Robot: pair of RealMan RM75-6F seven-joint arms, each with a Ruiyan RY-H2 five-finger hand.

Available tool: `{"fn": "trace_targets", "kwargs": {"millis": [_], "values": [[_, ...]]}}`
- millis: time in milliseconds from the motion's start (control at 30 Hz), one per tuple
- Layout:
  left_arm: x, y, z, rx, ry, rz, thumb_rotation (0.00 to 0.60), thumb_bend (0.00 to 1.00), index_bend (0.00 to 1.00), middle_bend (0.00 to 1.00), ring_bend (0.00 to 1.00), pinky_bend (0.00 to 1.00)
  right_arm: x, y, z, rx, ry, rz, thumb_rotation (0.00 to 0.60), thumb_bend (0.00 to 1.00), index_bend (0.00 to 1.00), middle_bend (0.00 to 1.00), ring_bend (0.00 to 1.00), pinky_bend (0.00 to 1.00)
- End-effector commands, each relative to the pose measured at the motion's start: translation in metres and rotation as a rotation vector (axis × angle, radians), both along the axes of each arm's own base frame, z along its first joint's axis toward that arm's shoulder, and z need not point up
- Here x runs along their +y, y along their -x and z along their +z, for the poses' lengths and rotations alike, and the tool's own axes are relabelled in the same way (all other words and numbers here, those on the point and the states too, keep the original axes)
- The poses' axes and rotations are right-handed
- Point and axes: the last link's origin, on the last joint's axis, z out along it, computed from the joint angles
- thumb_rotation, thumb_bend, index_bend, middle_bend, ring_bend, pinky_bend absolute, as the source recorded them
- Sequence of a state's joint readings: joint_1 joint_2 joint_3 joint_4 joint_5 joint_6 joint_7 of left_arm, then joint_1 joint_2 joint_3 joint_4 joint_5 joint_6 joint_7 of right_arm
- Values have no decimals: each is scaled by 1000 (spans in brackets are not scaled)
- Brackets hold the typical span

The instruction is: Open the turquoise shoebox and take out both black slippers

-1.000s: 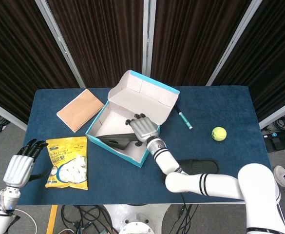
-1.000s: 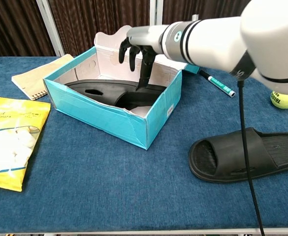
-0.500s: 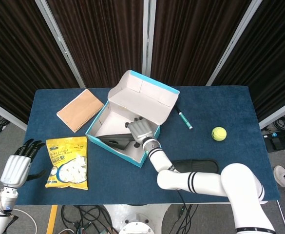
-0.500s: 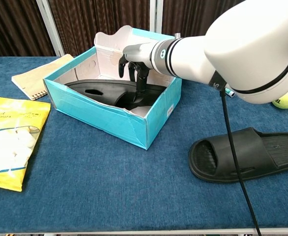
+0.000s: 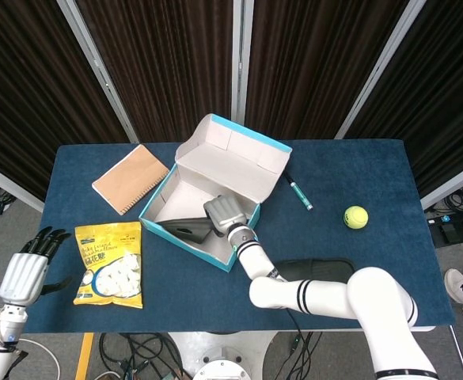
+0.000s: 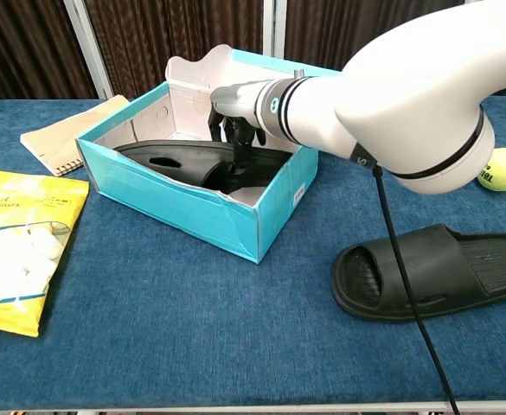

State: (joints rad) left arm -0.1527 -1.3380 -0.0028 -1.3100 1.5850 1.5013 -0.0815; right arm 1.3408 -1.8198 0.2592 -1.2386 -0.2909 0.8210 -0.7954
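Note:
The turquoise shoebox (image 5: 185,242) (image 6: 173,206) stands open at the table's middle, its lid (image 5: 231,150) tipped back. One black slipper (image 5: 187,229) (image 6: 173,157) lies inside it. My right hand (image 5: 225,214) (image 6: 235,130) is lowered into the box, fingers pointing down and touching the slipper's strap; a firm hold does not show. The other black slipper (image 5: 318,271) (image 6: 434,272) lies on the table to the right of the box. My left hand (image 5: 25,271) hangs off the table's front left corner, fingers apart and holding nothing.
A tan notebook (image 5: 130,178) (image 6: 58,138) lies left of the box. A yellow snack bag (image 5: 110,264) (image 6: 10,251) sits front left. A teal pen (image 5: 299,192) and a tennis ball (image 5: 356,216) (image 6: 503,169) lie on the right.
My right hand has sunk deeper into the box, its spread fingers drawing together onto the slipper. The slipper has not lifted. The left hand drifted slightly sideways.

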Motion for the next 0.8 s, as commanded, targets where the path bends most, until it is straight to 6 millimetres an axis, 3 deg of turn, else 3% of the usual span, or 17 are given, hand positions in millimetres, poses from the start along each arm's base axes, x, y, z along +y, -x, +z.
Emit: {"fn": "trace_targets", "kwargs": {"millis": [33,233,633,800], "values": [[0,1,0,-1,-1,1,600,87,188,156,92,302,0,0,-1,-1,3,3,600,298,555,501,381,520],[0,1,0,-1,0,0,600,87,188,156,92,302,-1,0,-1,-4,29,20,600,351,675,586,467,624],[1,-1,-2,-1,5,-2,600,87,189,156,92,303,-4,-1,15,-70,141,57,600,402,769,659,538,691],[1,-2,-1,1,4,-5,600,87,189,156,92,302,-4,-6,33,-164,222,83,600,402,775,662,541,693]]}}
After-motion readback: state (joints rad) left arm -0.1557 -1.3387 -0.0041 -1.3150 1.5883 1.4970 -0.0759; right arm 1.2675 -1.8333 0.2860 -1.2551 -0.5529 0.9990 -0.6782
